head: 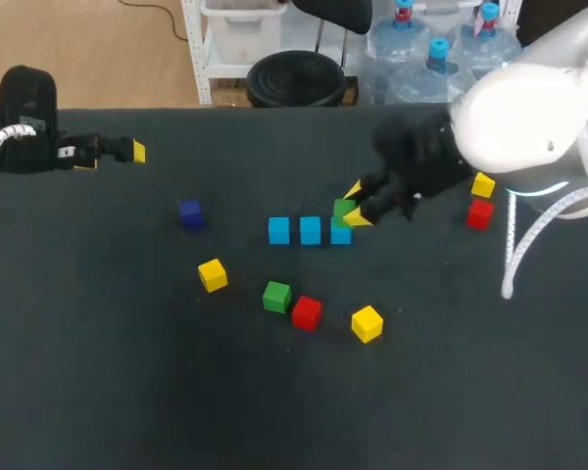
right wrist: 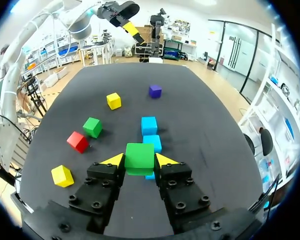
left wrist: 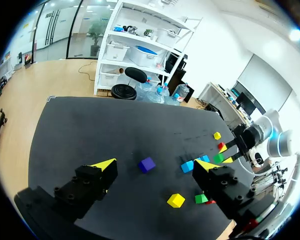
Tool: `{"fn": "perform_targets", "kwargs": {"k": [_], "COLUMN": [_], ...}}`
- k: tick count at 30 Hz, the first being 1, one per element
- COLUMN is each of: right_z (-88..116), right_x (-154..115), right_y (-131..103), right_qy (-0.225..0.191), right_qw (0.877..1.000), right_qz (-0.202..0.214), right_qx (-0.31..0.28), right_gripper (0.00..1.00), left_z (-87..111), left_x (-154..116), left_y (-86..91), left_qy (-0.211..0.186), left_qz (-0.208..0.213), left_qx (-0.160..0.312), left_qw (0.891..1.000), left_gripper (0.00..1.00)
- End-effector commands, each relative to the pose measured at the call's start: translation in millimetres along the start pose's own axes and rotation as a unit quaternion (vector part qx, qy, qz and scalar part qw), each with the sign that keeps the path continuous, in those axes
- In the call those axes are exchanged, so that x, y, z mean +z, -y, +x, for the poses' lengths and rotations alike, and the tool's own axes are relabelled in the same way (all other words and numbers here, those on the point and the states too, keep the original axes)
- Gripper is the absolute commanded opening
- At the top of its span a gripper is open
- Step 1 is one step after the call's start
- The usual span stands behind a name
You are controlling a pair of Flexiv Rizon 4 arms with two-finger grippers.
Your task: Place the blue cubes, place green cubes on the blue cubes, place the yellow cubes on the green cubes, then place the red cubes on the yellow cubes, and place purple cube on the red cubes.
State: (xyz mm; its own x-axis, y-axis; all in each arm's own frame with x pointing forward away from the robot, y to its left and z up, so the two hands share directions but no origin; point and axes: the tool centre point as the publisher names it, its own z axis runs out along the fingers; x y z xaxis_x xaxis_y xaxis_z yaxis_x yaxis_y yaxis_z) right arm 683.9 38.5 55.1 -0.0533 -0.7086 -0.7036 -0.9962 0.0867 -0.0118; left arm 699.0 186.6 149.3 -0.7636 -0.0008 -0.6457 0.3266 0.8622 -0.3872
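the right gripper (right wrist: 140,161) pinches a green cube (right wrist: 139,156), one yellow-tipped finger pressed on each of two opposite sides. the cube sits level and square to the fingers, with its top face up. it is directly over the blue cube (head: 341,233) at the right end of a row of three. it hangs above that blue cube and does not rest on it.

the row is the only thing here with a long axis. the middle blue cube (head: 310,231) and left blue cube (head: 279,231) continue it across the black table (head: 98,372), side to side in the head view, the cubes close together. in the right wrist view the row runs straight ahead, away from the gripper. the right arm comes in from the far right corner and its gripper points toward the row's right end.

nearer the robot, a loose green cube (head: 276,296) and a red cube (head: 307,312) lie touching or nearly so. a yellow cube (head: 367,323) lies just right of them and another yellow cube (head: 213,275) off to their left. the purple cube (head: 190,213) sits alone, left of the row. by the right arm, a third yellow cube (head: 483,184) and a second red cube (head: 479,213) lie close together.

the left gripper (left wrist: 156,166) is at the table's far left, well apart from every cube. its fingers are spread wide with nothing between them.
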Motion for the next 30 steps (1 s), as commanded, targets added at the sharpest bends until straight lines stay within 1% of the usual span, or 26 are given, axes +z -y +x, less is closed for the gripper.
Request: {"fn": "perform_targets", "kwargs": {"k": [1, 10, 20, 30], "right_z": [-5, -6, -6, 0], "right_x": [12, 24, 29, 35], "right_y": [6, 9, 17, 18], "right_qy": [0.001, -0.001, -0.004, -0.001], "right_qw": [1.0, 1.0, 1.0, 1.0], "right_qz": [-0.007, -0.015, -0.018, -0.024], "right_qx": [-0.001, -0.003, -0.003, -0.001], "right_gripper": [0.0, 0.0, 0.0, 0.0], "left_z": [-0.8, -0.8, -0.8, -0.8], "left_x": [0, 0, 0, 0], "left_y": [1.2, 1.2, 1.2, 1.2], "left_qy": [-0.002, -0.002, -0.002, -0.002], "left_qz": [-0.003, -0.003, -0.003, -0.003], "left_qx": [-0.001, -0.001, -0.001, -0.001], "left_qw": [1.0, 1.0, 1.0, 1.0], "left_gripper": [1.0, 1.0, 1.0, 1.0]}}
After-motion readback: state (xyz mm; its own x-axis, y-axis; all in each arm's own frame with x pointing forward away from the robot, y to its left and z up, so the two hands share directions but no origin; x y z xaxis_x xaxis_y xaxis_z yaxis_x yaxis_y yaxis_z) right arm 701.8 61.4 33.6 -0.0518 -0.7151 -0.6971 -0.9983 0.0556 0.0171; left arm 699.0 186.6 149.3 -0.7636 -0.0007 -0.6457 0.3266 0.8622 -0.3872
